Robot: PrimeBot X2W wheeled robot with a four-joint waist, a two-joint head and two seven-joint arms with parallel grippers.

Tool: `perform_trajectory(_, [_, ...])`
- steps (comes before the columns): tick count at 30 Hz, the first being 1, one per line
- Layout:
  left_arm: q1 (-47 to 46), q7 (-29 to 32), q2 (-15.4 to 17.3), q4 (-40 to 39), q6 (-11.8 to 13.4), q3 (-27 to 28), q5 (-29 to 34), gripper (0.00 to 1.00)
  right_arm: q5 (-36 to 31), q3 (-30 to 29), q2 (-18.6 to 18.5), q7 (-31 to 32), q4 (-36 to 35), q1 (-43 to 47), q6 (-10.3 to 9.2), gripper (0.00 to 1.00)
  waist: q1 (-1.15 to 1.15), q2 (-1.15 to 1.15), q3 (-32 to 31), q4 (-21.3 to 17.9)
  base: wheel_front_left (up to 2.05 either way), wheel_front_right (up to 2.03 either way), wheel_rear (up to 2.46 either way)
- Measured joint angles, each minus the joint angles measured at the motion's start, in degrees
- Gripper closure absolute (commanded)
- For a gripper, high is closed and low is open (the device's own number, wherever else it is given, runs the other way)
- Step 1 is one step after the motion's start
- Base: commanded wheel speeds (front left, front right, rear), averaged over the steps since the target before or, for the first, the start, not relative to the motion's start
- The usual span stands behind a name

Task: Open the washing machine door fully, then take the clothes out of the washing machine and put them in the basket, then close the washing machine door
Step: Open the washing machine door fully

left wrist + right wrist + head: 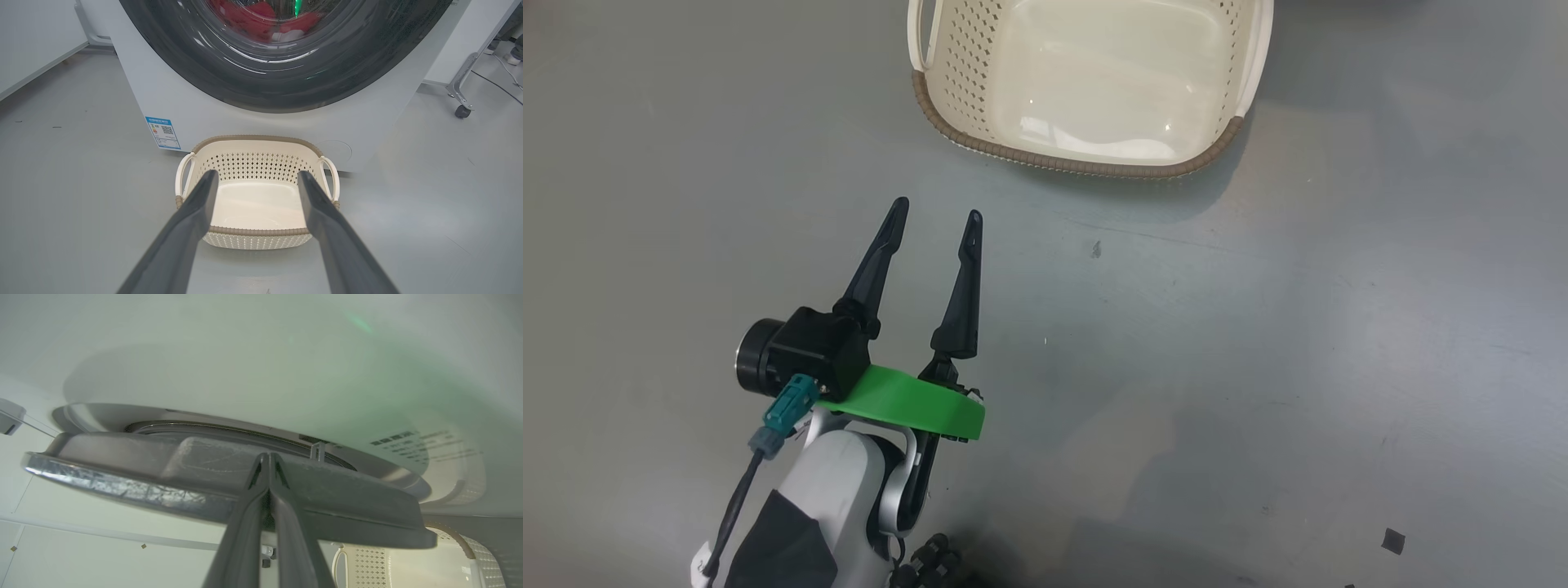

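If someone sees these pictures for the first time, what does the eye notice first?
The bright red clothes behind the glass of the washing machine door, at the top of the left wrist view. Below it, the empty cream basket stands on the grey floor. In the right wrist view, the shut right gripper points at the door's edge.

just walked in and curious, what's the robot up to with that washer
The washing machine door stands slightly ajar, with the robot's shut right gripper at its edge. The open left gripper hovers by the empty basket on the floor. Red clothes lie inside the washing machine.
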Motion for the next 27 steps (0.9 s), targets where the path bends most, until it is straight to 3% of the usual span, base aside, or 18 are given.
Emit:
perform_trajectory(13, [-0.02, 0.0, -0.02, 0.0, 0.0, -0.88, -0.18, 0.0, -1.37, 1.21, -1.56, 2.22, 4.19, -3.99, -1.0, 1.0, 0.0, 0.0, 0.31, 1.21, 0.0, 0.0, 0.0])
perform_trajectory(19, [-0.04, 0.0, -0.03, -0.13, 0.0, -1.05, -0.16, 0.0, 1.51, -1.36, -0.75, 3.78, 7.43, -5.52, -2.38, 1.0, 0.0, 0.0, 0.43, 1.48, 0.0, 0.0, 0.0])
perform_trajectory(27, [-0.04, 0.0, -0.04, -0.05, 0.0, -0.94, -0.07, 0.0, 3.92, -2.74, -0.63, 7.17, 10.72, -5.92, -2.58, 1.0, 0.0, 0.0, 0.12, 1.57, 0.0, 0.0, 0.0])
